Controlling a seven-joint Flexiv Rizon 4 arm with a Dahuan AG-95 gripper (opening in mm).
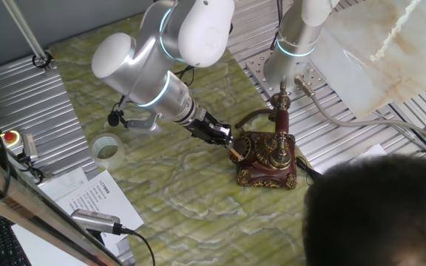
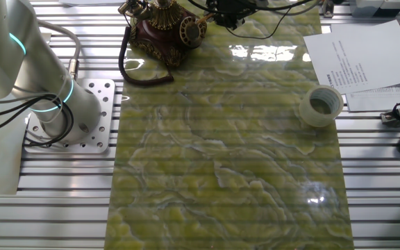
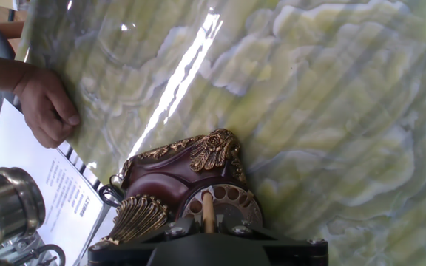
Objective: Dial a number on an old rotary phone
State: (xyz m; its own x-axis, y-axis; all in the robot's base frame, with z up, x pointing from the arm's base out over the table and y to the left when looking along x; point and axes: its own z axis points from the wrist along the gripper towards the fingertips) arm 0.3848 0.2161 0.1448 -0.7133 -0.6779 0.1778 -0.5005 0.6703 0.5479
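- Old rotary phone [image 1: 266, 157]: dark red-brown body with brass-gold trim, standing on the green marbled mat [image 1: 176, 199] at its edge nearest the arm's mounting plate [image 2: 94, 114]. Handset [image 1: 281, 118] rests across the tall cradle. Round dial [image 3: 223, 205] faces the gripper.
- Black cord [image 2: 134, 66]: loops from the phone over the mat edge onto the ribbed metal table [image 2: 68, 201].
- Gripper [image 1: 233, 150]: at the dial, with a thin pale stick [image 3: 208, 212] running from the hand to the dial face. Tip appears to touch the finger-hole ring. Fingers lie below the hand view's edge; their spread cannot be told.
- Clear tape roll [image 1: 106, 147]: lying flat on the mat, well apart from the phone.
- Printed sheets [image 2: 356, 59]: on the table beside the mat, near the tape roll.
- A person's hand [image 3: 48, 107]: resting on the mat edge in the hand view.
- Dark-haired head [image 1: 379, 214]: fills one corner of one fixed view.
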